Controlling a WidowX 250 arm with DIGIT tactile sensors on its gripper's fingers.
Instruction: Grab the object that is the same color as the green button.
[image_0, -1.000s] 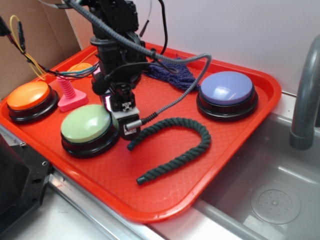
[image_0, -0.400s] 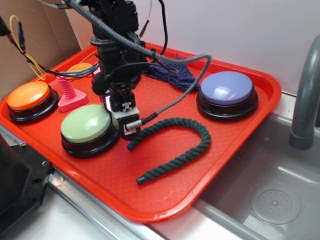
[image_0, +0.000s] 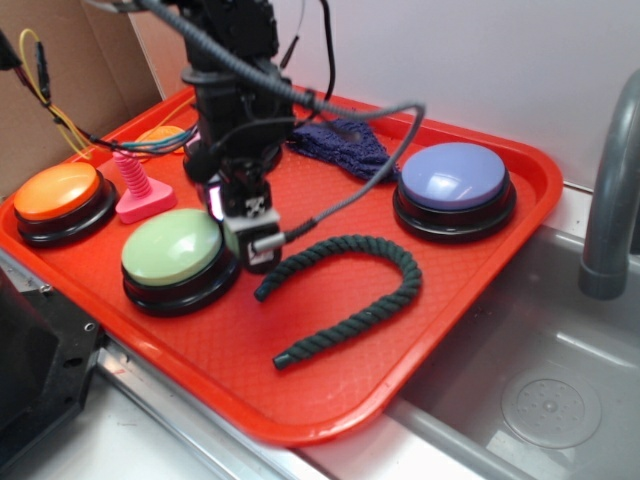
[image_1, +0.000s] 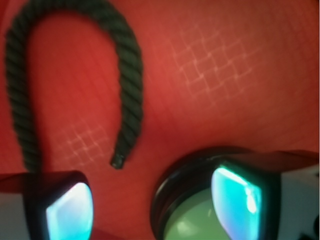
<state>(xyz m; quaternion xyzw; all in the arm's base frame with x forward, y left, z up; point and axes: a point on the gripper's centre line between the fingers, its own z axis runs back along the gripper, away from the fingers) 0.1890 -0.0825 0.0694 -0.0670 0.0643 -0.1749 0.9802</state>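
- Nearest the camera, on the front half of the red tray (image_0: 330, 400), lies the dark green rope (image_0: 355, 290). It is bent in a U, flat on the tray, with nothing gripping it.
- Left of the rope stands the green button (image_0: 175, 255) on its black base, at the tray's front left.
- Between button and rope hangs the gripper (image_0: 255, 250), low over the tray. In the wrist view its two fingers (image_1: 67, 207) stand apart and hold nothing; one is over the green button's edge, the other near one rope end.
- Further left sits the orange button (image_0: 55, 195), with a pink ribbed peg (image_0: 140, 190) beside it.
- On the right side rests the purple button (image_0: 455, 180).
- At the back edge lies a dark blue knitted cloth (image_0: 340, 145), behind the arm (image_0: 235, 80).
- Right of the tray is a metal sink (image_0: 540, 370).
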